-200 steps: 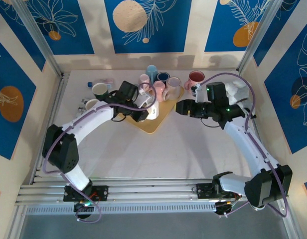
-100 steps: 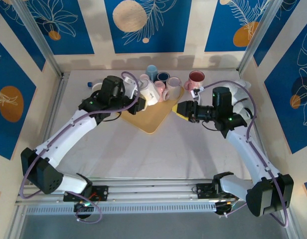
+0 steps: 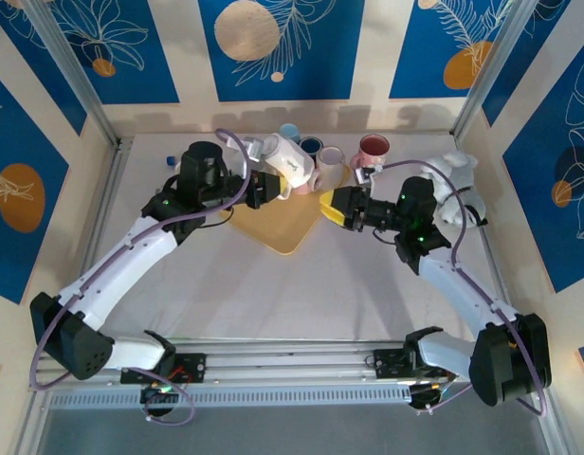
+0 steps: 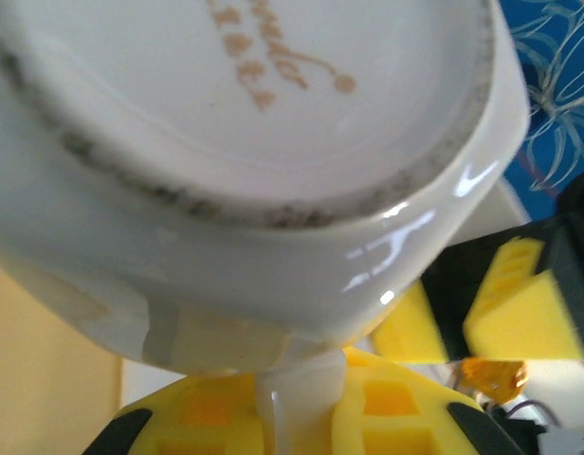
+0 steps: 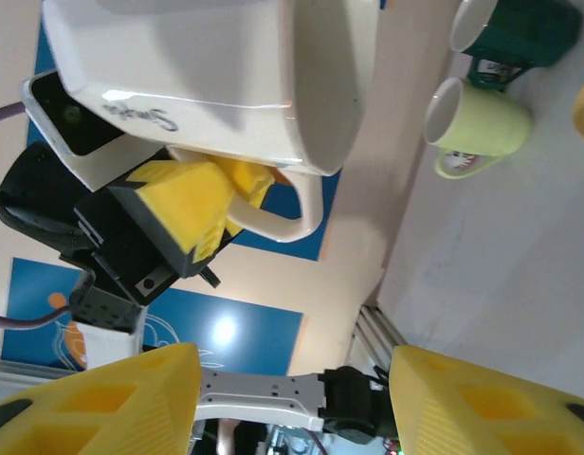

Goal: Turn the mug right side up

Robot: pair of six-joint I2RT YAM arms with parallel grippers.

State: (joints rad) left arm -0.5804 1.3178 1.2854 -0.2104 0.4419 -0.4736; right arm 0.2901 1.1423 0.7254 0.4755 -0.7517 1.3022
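White mug [image 3: 290, 163] aloft, clamped in left claw [image 3: 265, 184]; right claw [image 3: 332, 205] wide and empty just beside.

- The mug [image 3: 290, 163] is glossy white, with tan script lettering on its base and dark grey script on its side.
- The left gripper [image 3: 261, 186] has bright yellow pads on black mounts; the right gripper [image 3: 330, 207] has the same yellow.
- The tray [image 3: 282, 227] is plain mustard-tan.
- At the back are a pink mug [image 3: 330, 163], a light blue mug [image 3: 289, 132], a navy mug [image 3: 310, 145] and a dark red mug [image 3: 374, 148].
- The right wrist view has a dark green mug [image 5: 524, 28] with a white inside and a pale yellow-green mug [image 5: 482, 123].
- The wall panels [image 3: 273, 66] are deep blue with white line-drawn leaves and cream or orange discs, set between cream strips.
- The left arm [image 3: 131, 256] and right arm [image 3: 463, 284] are white with black joints, and the cables [image 3: 60, 313] are lilac.
- The table [image 3: 301, 294] is off-white.
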